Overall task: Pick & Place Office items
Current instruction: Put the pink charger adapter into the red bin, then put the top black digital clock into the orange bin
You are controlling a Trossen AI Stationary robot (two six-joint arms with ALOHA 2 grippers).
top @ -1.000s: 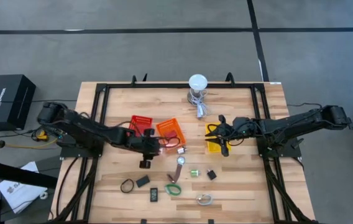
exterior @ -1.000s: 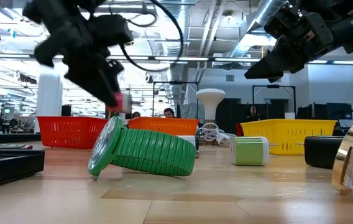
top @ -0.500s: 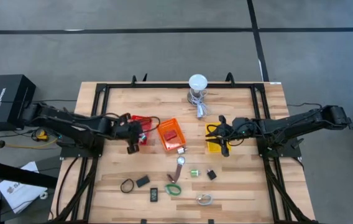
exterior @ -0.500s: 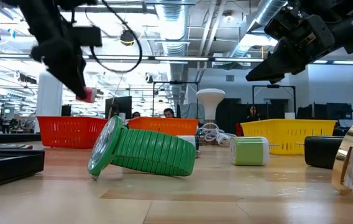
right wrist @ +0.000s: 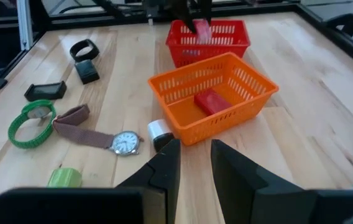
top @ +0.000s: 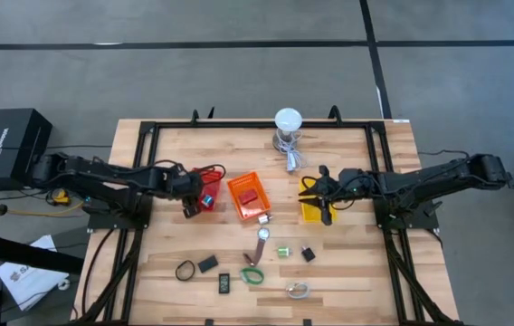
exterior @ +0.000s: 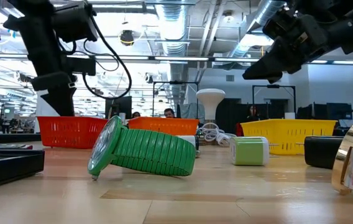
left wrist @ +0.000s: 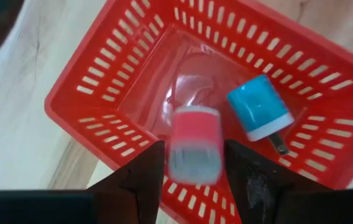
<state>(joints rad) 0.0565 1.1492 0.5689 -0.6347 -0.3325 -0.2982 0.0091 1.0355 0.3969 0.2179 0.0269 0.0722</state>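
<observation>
The red mesh basket (left wrist: 183,93) stands at the table's left-middle, with a blue plug block (left wrist: 256,107) lying on its floor. My left gripper (left wrist: 195,168) points down over the basket (top: 210,186), fingers apart. A small red block (left wrist: 194,144), blurred, is between its fingertips. My right gripper (right wrist: 195,168) hovers over the yellow basket (top: 313,210), fingers a little apart with nothing between them. More office items lie on the near half of the table: a green band ring (top: 252,275), a black band ring (top: 185,270), black blocks (top: 207,263) and a wristwatch (top: 262,237). My left gripper comes from above, pointing down into the red basket. The red block (left wrist: 194,144) sits between its two fingertips above the basket floor. It is blurred, with thin gaps at its sides; whether the fingers touch it I cannot tell.
An orange basket (top: 248,196) with a red piece inside stands between the red and yellow baskets. A white-domed lamp (top: 288,122) with its cable stands at the far edge. Black frame rails (top: 148,181) run along the table's sides. Bare wood lies near the front corners.
My left gripper has carried the red block from in front of the baskets toward the table's left and far side. It has rolled and tipped downward, and now hangs over the red basket. In the low view the block no longer shows.
</observation>
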